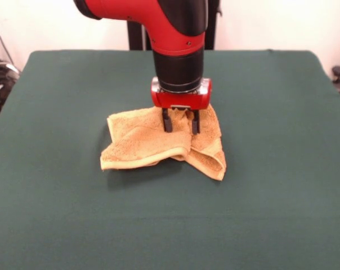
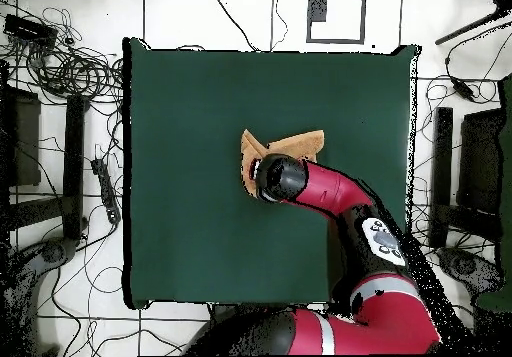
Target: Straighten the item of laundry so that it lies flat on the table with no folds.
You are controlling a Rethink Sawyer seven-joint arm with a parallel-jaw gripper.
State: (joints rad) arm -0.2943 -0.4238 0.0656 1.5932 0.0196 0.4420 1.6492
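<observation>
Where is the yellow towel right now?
In the front view, the towel lies crumpled near the middle of the green table, right under the robot's claw.

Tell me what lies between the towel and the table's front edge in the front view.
Nothing: in the front view, only bare green cloth of the table runs from the crumpled towel to the near edge. The gripper stands over the towel's far part.

arm shell (image 1: pixel 159 19): glossy red, rounded, with a black panel along one side
wrist (image 1: pixel 178 70): black cylinder under a red collar
collar detail: one small dark screw on the red
gripper body (image 1: pixel 181 94): red block with a small grey plate at its lower edge
fingers (image 1: pixel 167 120): two short, straight and black
overhead markings (image 2: pixel 384 240): white patch with dark marks; pale band near the base
</observation>
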